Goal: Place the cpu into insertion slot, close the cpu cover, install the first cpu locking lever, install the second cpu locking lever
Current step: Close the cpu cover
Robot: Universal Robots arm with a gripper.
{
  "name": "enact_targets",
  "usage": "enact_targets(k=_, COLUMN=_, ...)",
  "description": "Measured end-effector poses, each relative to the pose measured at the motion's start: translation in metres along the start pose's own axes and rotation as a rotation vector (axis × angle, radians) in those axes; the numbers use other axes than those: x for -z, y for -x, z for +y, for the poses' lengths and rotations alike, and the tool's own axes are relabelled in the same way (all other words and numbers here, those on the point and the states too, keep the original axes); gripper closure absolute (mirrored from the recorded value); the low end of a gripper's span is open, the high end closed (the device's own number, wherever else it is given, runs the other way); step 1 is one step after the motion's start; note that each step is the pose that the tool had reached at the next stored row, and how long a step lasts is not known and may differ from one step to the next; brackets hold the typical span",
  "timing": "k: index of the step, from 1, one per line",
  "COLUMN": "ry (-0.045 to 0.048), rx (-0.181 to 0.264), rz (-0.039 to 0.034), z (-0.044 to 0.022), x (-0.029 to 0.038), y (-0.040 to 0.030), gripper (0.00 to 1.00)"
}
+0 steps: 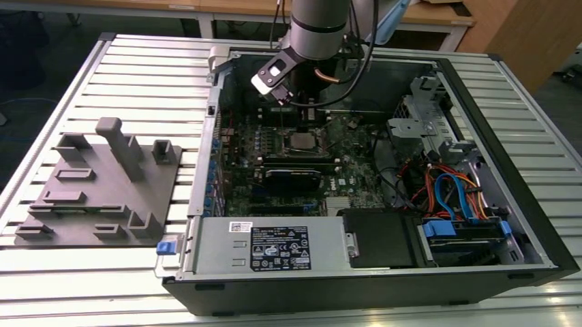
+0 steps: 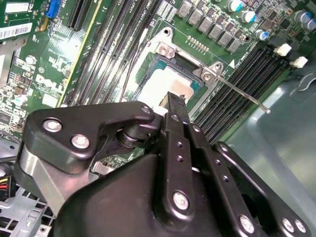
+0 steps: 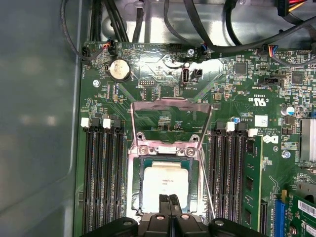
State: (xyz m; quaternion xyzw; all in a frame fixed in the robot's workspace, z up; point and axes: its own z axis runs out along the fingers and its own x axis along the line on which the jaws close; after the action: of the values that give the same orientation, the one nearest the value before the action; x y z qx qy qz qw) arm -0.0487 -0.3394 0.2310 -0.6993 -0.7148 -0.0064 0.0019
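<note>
At the middle of the green motherboard [image 3: 148,74], the cpu [image 3: 165,183] is seated flat in the insertion slot [image 3: 137,190], and its pale metal top is seen in both wrist views. The cpu cover [image 3: 170,102] is swung back from the slot on its hinge and is not yet closed; bare board is seen through its square window. A thin locking lever [image 2: 242,95] is unlatched and slants out over the memory slots [image 2: 256,64].

The gripper [image 3: 168,200] is held over the edge of the cpu opposite the hinge, with its two fingers pressed together and nothing between them. Whether the tips touch the chip cannot be told.

Closing the cover is judged to be the step in hand. For that to be done well, the joined fingertips should be brought behind the cover's free edge. The frame should then be pushed over in an arc about its hinge, not dragged. The chip's top and the loose lever should be kept clear, so that nothing is trapped beneath the frame.

Around the board, the open computer case [image 1: 509,204] is laid on a slatted table [image 1: 136,75]. A grey fixture plate [image 1: 100,191] lies on the exterior view's left.
</note>
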Motion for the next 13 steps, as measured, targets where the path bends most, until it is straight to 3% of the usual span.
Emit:
enact_targets(k=9, ry=0.0001, rx=0.000, rz=0.0001, z=0.0001, x=0.0113, y=-0.0002, gripper=0.90)
enact_targets(k=13, ry=0.0002, rx=0.000, rz=0.0004, z=0.0001, x=0.0120, y=-0.0002, gripper=0.90)
